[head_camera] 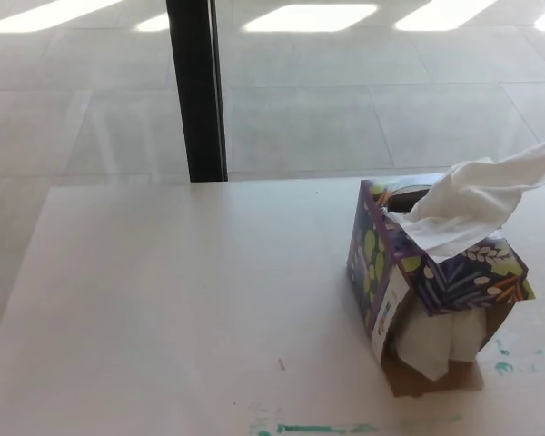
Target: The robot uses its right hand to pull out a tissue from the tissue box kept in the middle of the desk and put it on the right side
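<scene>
A black post (pixel 196 91) stands beyond my white desk (pixel 163 300). Toward the right of the desk sits the tissue box (pixel 427 272), its near side torn open, a tissue (pixel 477 204) stretched up and rightward from its top. Neither of my hands shows, so I cannot tell their state.
</scene>
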### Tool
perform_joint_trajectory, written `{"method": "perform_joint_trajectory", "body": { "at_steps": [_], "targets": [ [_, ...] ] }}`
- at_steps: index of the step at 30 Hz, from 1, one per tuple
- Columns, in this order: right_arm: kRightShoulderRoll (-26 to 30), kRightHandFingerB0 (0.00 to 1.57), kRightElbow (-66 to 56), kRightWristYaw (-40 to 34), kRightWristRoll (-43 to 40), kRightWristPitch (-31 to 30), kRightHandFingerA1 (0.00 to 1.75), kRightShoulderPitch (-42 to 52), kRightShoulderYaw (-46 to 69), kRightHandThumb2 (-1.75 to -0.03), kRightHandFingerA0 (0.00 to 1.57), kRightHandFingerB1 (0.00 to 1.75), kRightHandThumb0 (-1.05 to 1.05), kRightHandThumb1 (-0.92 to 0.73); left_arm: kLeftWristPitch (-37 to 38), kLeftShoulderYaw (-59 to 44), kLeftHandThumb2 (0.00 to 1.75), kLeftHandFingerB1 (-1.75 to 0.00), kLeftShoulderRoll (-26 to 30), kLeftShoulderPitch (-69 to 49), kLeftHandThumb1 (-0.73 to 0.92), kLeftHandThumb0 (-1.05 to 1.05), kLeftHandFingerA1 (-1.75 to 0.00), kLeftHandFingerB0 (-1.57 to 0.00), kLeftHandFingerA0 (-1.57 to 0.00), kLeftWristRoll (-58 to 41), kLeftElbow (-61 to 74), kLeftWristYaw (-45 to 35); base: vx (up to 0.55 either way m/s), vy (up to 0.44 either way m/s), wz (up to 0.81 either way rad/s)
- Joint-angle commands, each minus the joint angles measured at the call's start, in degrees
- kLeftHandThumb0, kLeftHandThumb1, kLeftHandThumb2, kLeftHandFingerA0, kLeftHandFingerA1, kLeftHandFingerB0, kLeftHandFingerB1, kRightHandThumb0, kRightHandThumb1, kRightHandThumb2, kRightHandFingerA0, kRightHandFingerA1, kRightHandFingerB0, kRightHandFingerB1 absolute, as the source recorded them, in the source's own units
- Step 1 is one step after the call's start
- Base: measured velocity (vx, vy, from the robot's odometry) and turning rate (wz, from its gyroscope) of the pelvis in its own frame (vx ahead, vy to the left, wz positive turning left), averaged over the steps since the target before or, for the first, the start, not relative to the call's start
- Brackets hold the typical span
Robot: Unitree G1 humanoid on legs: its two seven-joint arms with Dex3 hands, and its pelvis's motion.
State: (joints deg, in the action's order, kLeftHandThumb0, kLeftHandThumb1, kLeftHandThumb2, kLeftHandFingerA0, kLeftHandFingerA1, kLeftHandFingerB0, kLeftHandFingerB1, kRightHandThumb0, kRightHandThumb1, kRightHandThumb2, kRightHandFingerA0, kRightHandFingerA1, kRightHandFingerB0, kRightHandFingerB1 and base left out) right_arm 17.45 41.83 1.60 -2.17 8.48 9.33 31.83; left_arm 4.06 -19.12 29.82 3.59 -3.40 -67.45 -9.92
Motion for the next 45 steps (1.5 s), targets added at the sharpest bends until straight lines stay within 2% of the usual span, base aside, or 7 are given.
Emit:
{"method": "perform_joint_trajectory", "body": {
  "at_steps": [1, 2, 3, 4, 13, 21, 45],
  "targets": [
    [4.8, 0.45, -2.7, -2.4, -3.2, 5.1, 0.99, -4.7, 2.5, -0.6, 0.84, 0.43, -0.51, -0.64, 2.0, -0.8, 1.03, -0.96, 1.5, 0.2, 0.86, -0.87, -1.07, -0.55, -0.8, -1.5, -2.0, -2.6, 0.0, 0.0, 0.0],
    [4.7, 0.32, -10.4, -1.7, -3.7, 2.0, 0.91, -3.7, 2.5, -0.91, 0.74, 0.56, -0.61, -0.5, 1.8, -0.9, 1.02, -0.96, 1.4, 0.3, 0.87, -0.87, -1.07, -0.54, -0.79, -1.6, -2.0, -2.4, 0.0, 0.0, 0.0],
    [4.8, 0.34, -13.3, -1.4, -3.8, 1.2, 0.9, -3.6, 2.4, -0.59, 0.71, 0.41, -0.59, -0.63, 1.8, -1.0, 1.02, -0.97, 1.4, 0.4, 0.87, -0.88, -1.08, -0.55, -0.8, -1.7, -2.0, -2.4, 0.0, 0.0, 0.0],
    [4.9, 0.24, -18.7, -0.9, -4.3, -0.3, 0.83, -3.7, 2.2, -0.85, 0.67, 0.48, -0.63, -0.51, 1.8, -1.1, 1.03, -0.97, 1.3, 0.3, 0.87, -0.87, -1.08, -0.55, -0.8, -1.8, -2.0, -2.4, 0.0, 0.0, 0.0],
    [12.9, 0.02, -46.4, 4.0, 0.3, -14.6, 0.45, -19.1, -6.9, -0.74, 0.04, 0.23, -0.48, -0.58, 1.2, -1.4, 1.01, -0.95, 1.8, 0.1, 0.87, -0.85, -1.08, -0.52, -0.78, -2.0, -1.9, -3.0, 0.0, 0.0, 0.0],
    [20.5, 0.0, -44.4, 10.6, 13.4, -15.8, 0.0, -32.4, -20.8, -0.72, 0.0, 0.02, -0.69, -0.5, 1.1, -1.4, 1.03, -0.97, 1.6, -0.1, 0.86, -0.88, -1.08, -0.53, -0.78, -1.9, -1.8, -3.0, 0.0, 0.0, 0.0],
    [27.6, 0.0, -35.0, 24.0, 26.5, -5.8, 0.04, -48.1, -51.1, -0.82, 0.0, 0.0, -0.94, -0.53, 1.5, -2.7, 1.03, -0.97, 2.2, -2.5, 0.87, -0.85, -1.1, -0.53, -0.79, -1.8, -2.4, -3.8, 0.0, 0.0, 0.0]
  ]
}}
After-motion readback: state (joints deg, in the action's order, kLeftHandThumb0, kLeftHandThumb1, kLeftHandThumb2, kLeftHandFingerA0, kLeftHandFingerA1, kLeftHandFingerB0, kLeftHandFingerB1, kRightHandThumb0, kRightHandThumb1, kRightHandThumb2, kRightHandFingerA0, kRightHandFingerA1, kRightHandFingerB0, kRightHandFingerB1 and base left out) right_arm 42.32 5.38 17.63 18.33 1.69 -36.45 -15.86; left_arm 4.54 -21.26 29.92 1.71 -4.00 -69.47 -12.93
